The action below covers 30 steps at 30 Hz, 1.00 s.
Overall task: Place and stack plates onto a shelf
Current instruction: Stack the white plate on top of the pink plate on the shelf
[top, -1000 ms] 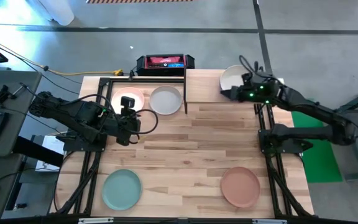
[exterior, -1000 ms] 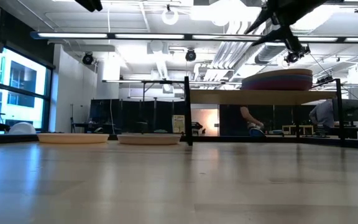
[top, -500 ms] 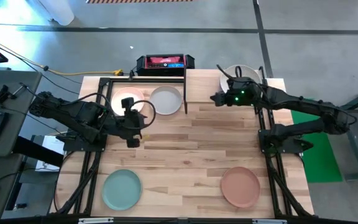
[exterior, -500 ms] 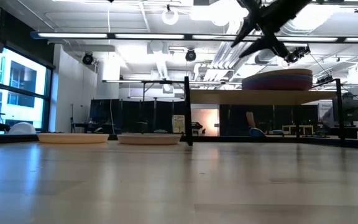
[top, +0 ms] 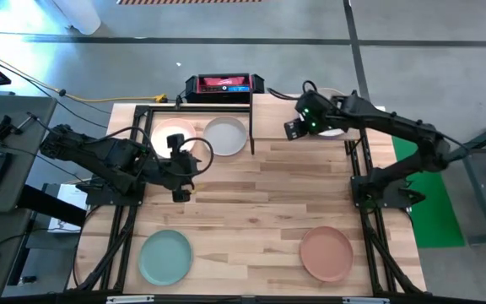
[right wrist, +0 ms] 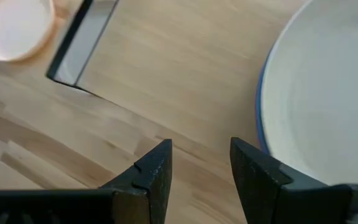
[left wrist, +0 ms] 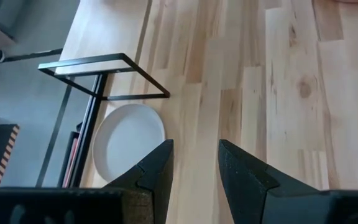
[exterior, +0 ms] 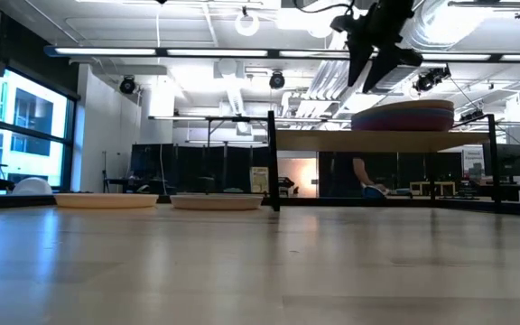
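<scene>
**A:** Over the shelf [top: 277,114], where do you see your right gripper [top: 292,130]?

**B:** You have it above the bare planks, fingers [right wrist: 154,171] spread and empty; the stack of plates [exterior: 403,116] sits just beside them, its white top plate [right wrist: 319,112] filling one side of the right wrist view, not between the fingers.

**A:** And your left gripper [top: 178,194]?

**B:** It hangs over the tabletop [top: 260,211], released, holding nothing. The grey-white plate [left wrist: 129,140] lies near its fingertips, the pale pink plate [top: 172,138] beside that, the teal-green plate [top: 165,257] and tan-brown plate [top: 326,252] well apart.
</scene>
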{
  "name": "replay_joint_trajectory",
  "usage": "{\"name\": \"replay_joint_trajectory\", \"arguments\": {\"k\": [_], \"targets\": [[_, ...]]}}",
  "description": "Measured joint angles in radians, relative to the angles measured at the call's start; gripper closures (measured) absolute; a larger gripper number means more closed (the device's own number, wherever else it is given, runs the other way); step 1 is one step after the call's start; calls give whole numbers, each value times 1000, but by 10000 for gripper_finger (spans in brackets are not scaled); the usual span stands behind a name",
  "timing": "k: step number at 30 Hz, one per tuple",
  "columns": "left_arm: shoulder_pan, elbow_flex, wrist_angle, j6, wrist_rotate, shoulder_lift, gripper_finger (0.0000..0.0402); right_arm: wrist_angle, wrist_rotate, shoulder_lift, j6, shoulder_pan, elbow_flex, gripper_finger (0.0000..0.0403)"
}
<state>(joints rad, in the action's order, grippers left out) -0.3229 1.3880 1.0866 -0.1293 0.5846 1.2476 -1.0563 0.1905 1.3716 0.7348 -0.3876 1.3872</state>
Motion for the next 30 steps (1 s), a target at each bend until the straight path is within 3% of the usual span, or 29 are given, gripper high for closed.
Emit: {"name": "replay_joint_trajectory", "arguments": {"k": [6, 18, 30], "targets": [[32, 0, 0, -38, 1, 0, 284, -22, -60, 55, -48, -34, 10, 260], [100, 0, -2, -78, 42, 0, 284, -57, -62, 77, -89, -94, 10, 260], [164, 0, -45, -74, 3, 1, 284, -100, -57, 77, -107, -124, 10, 260]]}}
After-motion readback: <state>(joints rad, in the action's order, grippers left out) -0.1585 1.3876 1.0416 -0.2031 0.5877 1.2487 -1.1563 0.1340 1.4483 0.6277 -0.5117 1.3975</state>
